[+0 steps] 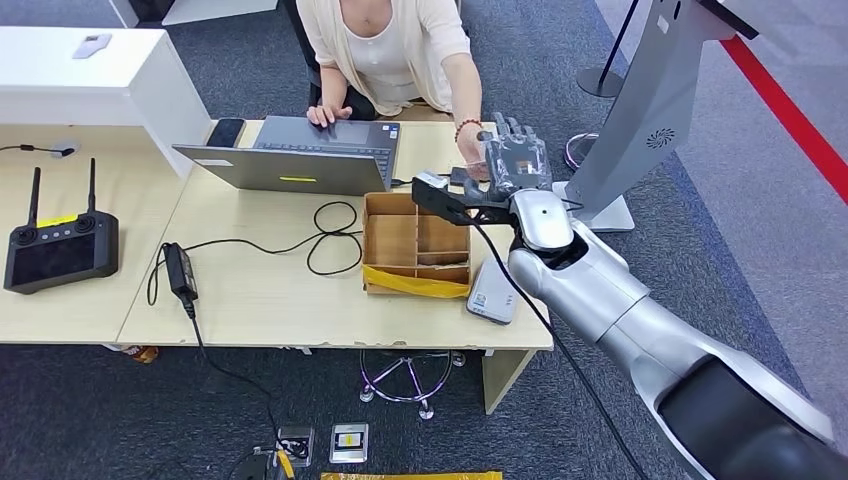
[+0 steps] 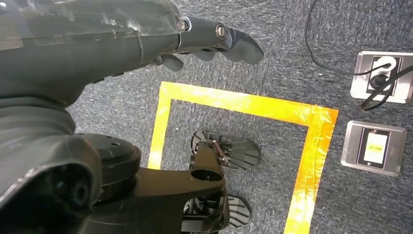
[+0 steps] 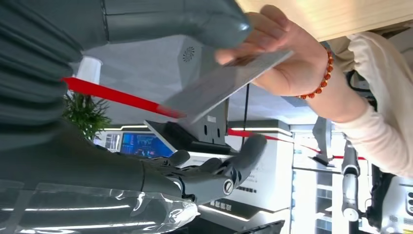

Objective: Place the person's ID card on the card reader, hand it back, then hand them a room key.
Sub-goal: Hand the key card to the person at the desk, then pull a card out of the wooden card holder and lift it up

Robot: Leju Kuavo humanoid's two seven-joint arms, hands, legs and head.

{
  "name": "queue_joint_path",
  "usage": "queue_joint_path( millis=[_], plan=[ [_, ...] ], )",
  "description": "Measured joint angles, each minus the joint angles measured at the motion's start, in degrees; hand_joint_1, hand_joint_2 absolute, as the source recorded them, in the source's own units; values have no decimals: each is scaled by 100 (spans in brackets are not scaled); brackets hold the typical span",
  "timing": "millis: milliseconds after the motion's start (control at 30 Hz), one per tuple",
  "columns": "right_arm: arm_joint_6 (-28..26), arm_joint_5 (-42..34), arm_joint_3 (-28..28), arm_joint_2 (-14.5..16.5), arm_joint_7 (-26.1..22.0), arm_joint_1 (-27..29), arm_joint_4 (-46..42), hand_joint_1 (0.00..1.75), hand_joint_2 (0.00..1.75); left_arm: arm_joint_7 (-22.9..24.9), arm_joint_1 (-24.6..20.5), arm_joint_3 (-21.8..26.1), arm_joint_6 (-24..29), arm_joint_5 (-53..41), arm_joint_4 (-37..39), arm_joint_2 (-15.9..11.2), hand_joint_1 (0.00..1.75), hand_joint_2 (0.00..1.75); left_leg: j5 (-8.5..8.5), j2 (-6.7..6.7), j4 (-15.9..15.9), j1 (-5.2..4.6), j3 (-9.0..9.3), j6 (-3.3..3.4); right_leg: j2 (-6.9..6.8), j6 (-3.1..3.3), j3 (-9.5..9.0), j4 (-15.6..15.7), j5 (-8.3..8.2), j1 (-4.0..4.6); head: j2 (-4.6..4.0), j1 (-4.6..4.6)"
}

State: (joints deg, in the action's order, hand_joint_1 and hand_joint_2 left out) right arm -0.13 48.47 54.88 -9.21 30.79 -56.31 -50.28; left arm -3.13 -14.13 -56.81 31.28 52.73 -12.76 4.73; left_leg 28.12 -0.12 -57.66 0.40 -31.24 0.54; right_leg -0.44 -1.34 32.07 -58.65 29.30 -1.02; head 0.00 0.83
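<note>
You are at a card handover across the desk, most likely the first one, since the white card reader near the desk's front edge has nothing on it. Your right hand is raised with its fingers spread, and the person's hand holds the thin, flat, pale card against your grey thumb; the card is not yet pinched. Next, close thumb and fingers on the card's face before drawing back; its smooth surface may slip. Your left hand hangs over the carpet, fingers loosely extended, holding nothing.
</note>
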Motion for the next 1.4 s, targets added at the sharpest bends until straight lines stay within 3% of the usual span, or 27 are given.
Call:
queue_joint_path(
  millis=[200, 433, 667, 800, 1000, 1133, 1400],
  plan=[
    [-161, 7, -4, 18, -187, 1, 56, 0, 0, 0, -10, 0, 31, 2, 0, 25, 0, 0, 0, 0, 0, 0, 0, 0, 0, 0, 0, 0, 0, 0, 0, -1],
    [-707, 7, -73, 7, -362, 138, 9, 0, 0, -66, -1, 10, 65, 64, 0, 51, 0, 0, 0, 1, 0, 0, 2, 0, 2, 0, 0, 0, 0, 0, 0, 1],
    [-792, 6, -135, -49, -340, 315, -174, 0, 0, -79, 16, 60, 64, 83, 2, 54, 0, 0, 0, 4, 0, 0, 6, 0, 10, 0, 1, 1, 0, 0, 0, 0],
    [-897, 5, -312, -231, 39, 636, -614, 0, 0, -115, 63, 117, 63, 111, 3, 45, 0, 0, 1, 4, -1, 0, 9, 0, 10, 0, 0, 2, 0, 0, 0, -1],
    [-915, -136, -655, -743, 457, 1282, -1757, 0, 0, -158, 185, 214, 56, 118, 10, -9, 0, 0, 3, 5, 0, -1, 2, 0, 12, 0, 2, 4, 0, -1, 0, 1],
    [-1010, -289, -796, -937, 466, 1459, -2231, 0, 175, -304, 215, 279, 58, 179, 10, -40, 0, 0, 4, 12, 0, 0, 7, -2, 16, 1, 1, 4, 0, -1, 0, -1],
    [-1409, -704, -789, -1158, 514, 1673, -3022, 0, 175, -588, 381, 513, 55, 409, 14, -162, 0, 0, 3, 12, 1, 5, 6, -4, 16, 2, 1, 1, 0, 5, 0, -1]
  ],
)
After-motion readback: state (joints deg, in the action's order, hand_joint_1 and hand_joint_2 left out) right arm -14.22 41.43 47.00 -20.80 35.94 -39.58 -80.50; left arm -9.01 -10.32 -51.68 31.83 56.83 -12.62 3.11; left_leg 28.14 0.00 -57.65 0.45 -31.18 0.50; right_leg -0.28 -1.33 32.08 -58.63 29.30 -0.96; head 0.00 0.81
